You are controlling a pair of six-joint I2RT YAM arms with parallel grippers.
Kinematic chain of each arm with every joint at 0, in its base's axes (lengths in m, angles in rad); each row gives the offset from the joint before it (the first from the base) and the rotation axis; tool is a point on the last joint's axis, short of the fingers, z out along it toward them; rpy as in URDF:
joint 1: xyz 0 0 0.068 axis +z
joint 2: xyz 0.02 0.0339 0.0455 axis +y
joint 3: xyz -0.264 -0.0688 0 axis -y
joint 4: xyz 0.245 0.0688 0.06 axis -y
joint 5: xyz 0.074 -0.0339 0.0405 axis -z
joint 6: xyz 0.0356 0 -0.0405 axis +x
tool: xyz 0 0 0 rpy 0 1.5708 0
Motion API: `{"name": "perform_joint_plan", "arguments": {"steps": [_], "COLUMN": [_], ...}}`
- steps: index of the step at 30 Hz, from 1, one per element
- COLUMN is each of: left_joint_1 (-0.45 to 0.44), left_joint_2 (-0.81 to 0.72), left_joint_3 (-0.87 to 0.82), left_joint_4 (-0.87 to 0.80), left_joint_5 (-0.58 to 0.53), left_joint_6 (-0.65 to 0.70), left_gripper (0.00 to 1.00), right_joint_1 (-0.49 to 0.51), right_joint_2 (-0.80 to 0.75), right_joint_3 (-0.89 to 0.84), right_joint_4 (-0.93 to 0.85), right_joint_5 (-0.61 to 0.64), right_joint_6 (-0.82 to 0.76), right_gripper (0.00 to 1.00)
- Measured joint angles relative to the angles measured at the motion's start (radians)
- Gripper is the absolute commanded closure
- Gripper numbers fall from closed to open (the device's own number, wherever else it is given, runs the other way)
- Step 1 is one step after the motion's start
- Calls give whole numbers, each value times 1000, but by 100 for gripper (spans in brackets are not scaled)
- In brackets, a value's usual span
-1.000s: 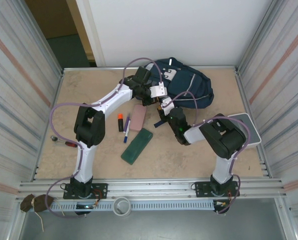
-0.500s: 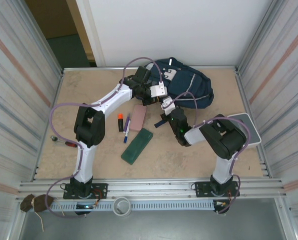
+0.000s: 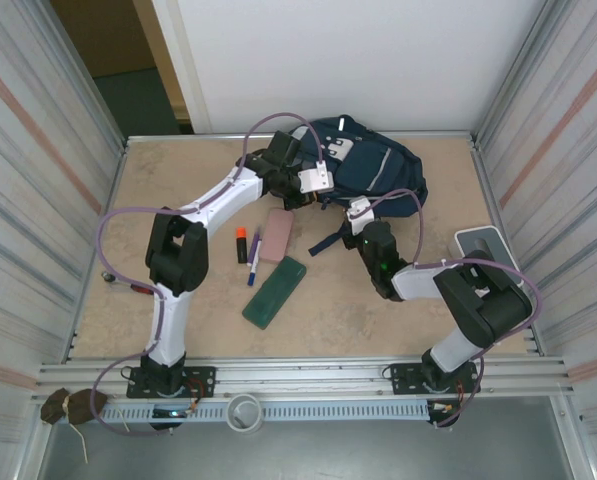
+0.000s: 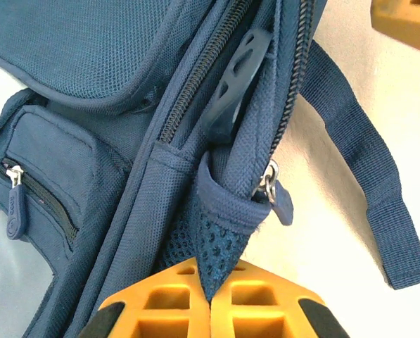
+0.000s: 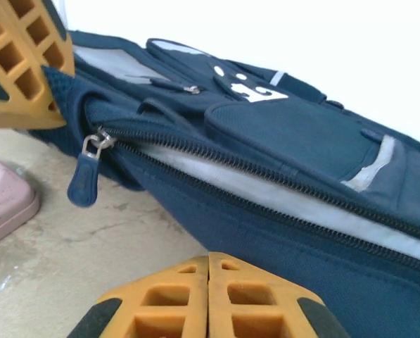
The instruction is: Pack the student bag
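While left jaws pinch one student bag (image 3: 388, 165), right jaws clenched empty.

student bag (image 3: 378, 170): navy woven cloth, matt, coarse weave; mesh cloth noted at the corner.
zip slider (image 5: 91, 146): metal, shiny.
pull tab (image 5: 81, 184): navy, smooth, matt; prob. rubbery plastic.
left pincer (image 4: 211, 303): orange plastic, matt, lattice-moulded.
right pincer (image 5: 208, 282): same plastic, matt.
desk (image 3: 178, 180): beige, matt, mottled; material not made out.
pink case (image 3: 276, 234): smooth, matt.
side walls (image 3: 38, 150): striped cloth, matt.
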Motion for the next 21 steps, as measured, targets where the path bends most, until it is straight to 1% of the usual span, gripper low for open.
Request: {"name": "perform_joint_plan", "arguments": {"steps": [2,4,7,14,21], "left_joint_1": [1,1,1,1,1], "left_joint_2": [-2,-2,-2,-2,-2], "left_joint_3": [0,0,2,15,15], "left_joint_4": [-1,-3,-17,-29,-30], "left_joint_5": [8,17,25,32,36], "left_joint_6": [-3,-8,-11,-15,-18], "left_gripper": [100,100,100,100,100], "right_joint_1": [8,19,37,50,52], "right_joint_2": [3,18,61,183,261], "right_joint_3": [0,7,34,112,167], "right_joint_4": [-12,-10,2,77,155], "right_joint_5": [-26,-41,-47,-13,34], "right_joint_6": [7,12,9,-22,-48], "right_gripper": [69,62,57,53,52]}}
